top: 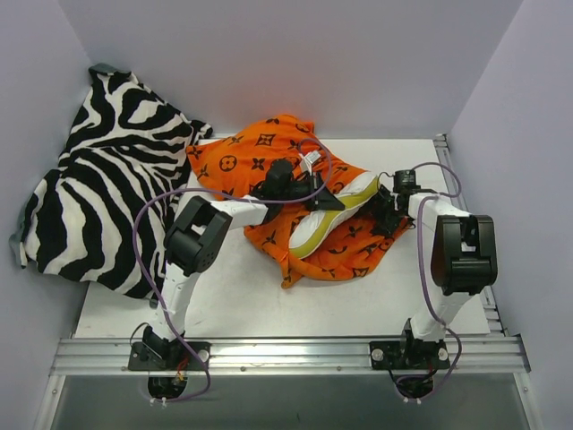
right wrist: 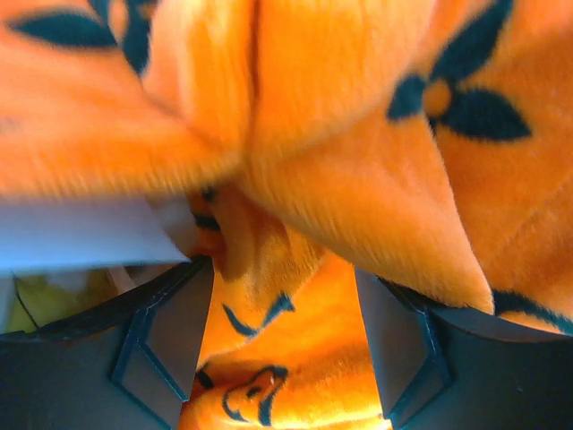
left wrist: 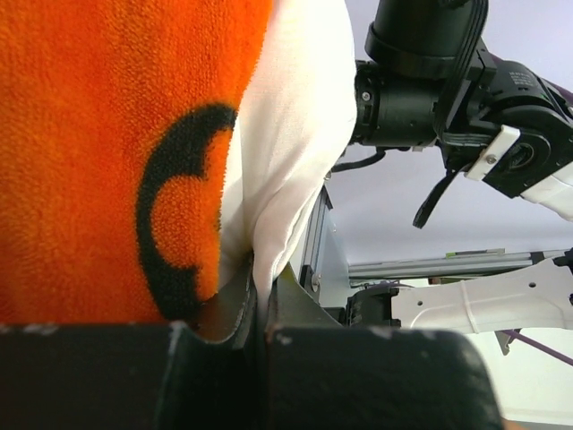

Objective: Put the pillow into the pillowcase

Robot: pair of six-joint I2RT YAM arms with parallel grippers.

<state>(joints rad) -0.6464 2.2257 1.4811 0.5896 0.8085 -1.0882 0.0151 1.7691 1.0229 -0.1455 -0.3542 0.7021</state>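
Left gripper (left wrist: pixel 260 300) pinches the pillowcase (top: pixel 260 143), pillow (top: pixel 340 208) partly inside it.

The top view looks down over the whole bench (top: pixel 269 305). Both wrist views sit tight against the pillowcase (top: pixel 246 148).

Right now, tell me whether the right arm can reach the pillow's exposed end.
Probably yes: the right gripper hangs open right beside the pillow, with only loose pillowcase folds between its fingers.

Zebra cloth (top: pixel 98 179) blocks the left; table (top: pixel 269 305) before the pillowcase (top: pixel 260 148) lies open.
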